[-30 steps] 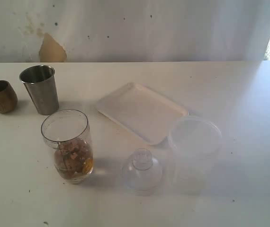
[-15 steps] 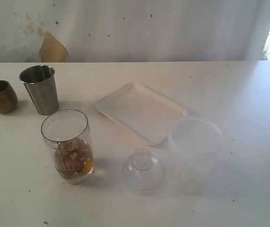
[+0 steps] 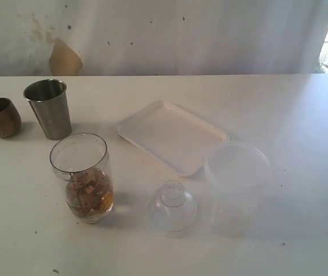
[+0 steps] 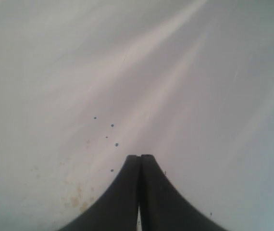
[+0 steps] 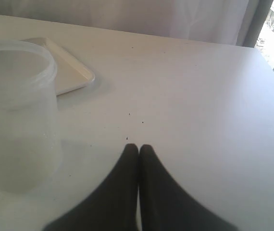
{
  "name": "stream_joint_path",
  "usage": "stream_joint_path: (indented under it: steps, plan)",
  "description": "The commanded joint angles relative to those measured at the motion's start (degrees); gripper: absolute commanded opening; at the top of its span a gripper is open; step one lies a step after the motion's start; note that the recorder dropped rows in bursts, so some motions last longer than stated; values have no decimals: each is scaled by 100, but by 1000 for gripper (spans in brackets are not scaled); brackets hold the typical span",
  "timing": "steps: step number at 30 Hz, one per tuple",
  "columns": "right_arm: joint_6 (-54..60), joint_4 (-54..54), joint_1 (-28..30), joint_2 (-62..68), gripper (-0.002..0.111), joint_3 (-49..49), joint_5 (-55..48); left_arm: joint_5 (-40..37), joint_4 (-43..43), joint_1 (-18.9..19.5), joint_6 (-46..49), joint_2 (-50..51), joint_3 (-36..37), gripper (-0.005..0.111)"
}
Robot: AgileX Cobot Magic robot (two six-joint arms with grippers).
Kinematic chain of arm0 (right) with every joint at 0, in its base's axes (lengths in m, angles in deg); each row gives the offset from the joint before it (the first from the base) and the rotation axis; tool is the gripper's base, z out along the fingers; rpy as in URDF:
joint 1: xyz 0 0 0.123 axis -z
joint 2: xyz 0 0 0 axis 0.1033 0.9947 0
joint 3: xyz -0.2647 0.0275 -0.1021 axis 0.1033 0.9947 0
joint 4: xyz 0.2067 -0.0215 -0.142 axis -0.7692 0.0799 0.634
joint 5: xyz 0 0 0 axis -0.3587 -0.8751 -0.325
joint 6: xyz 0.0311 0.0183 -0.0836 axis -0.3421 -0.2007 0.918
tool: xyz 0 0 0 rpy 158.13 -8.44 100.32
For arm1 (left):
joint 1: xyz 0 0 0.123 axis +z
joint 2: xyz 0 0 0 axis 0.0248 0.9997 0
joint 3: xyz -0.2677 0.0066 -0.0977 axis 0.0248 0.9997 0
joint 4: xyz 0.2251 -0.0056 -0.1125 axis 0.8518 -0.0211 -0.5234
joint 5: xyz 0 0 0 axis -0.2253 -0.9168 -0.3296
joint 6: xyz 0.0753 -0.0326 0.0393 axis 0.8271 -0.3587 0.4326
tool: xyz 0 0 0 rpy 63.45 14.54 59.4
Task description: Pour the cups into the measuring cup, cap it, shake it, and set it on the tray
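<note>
A wide white table (image 3: 302, 126) is carrying everything, its surface speckled with small dark dots, and a pale stained wall (image 3: 210, 34) with a tan patch (image 3: 65, 58) is running behind it, with daylight coming in at the far right edge. The white tray (image 3: 172, 135) is lying flat near the middle of the table, turned at an angle, with nothing on it. A frosted tub (image 3: 237, 190) is standing open just beside the tray's near corner, on the side nearer the camera and to the right; its lettering is too faint to read. The measuring cup (image 3: 80, 175) is standing upright and uncapped on the left of the table, well apart from the tray, with brown and orange bits sitting in its bottom part; its marks are hard to make out. The steel tumbler (image 3: 49, 109) is standing behind it, and the clear domed lid (image 3: 172, 206) is resting between the measuring cup and the tub. The wooden cup (image 3: 0, 117) is sitting at the far left, beside the tumbler. What the tumbler and the wooden cup are holding is not showing. The left end effector (image 4: 140, 160) is raised high with its dark fingers pressed together, pointing at the pale wall with a brownish stain. The right end effector (image 5: 138, 149) is likewise closed tight on nothing, low over the table near the tub.
</note>
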Motion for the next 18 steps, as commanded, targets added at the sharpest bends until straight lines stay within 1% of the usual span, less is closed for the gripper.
stream_joint_path:
  steps: [1, 7, 9, 13, 15, 16, 18]
  plan:
    - [10, 25, 16, 0, 0, 28, 17, -25, -16, -11, 17, -13, -7, 0]
    - [10, 25, 16, 0, 0, 28, 17, -10, -16, -11, 17, -13, -7, 0]
    - [10, 25, 16, 0, 0, 28, 17, -146, -16, -11, 17, -13, -7, 0]
    - [10, 25, 16, 0, 0, 28, 17, -286, -16, -11, 346, -13, -7, 0]
    - [10, 25, 16, 0, 0, 28, 17, -294, -16, -11, 357, -13, -7, 0]
    - [10, 25, 16, 0, 0, 28, 17, -294, -225, -11, 515, -13, -7, 0]
    - [10, 25, 16, 0, 0, 28, 17, -348, -1276, -11, 1282, -13, -7, 0]
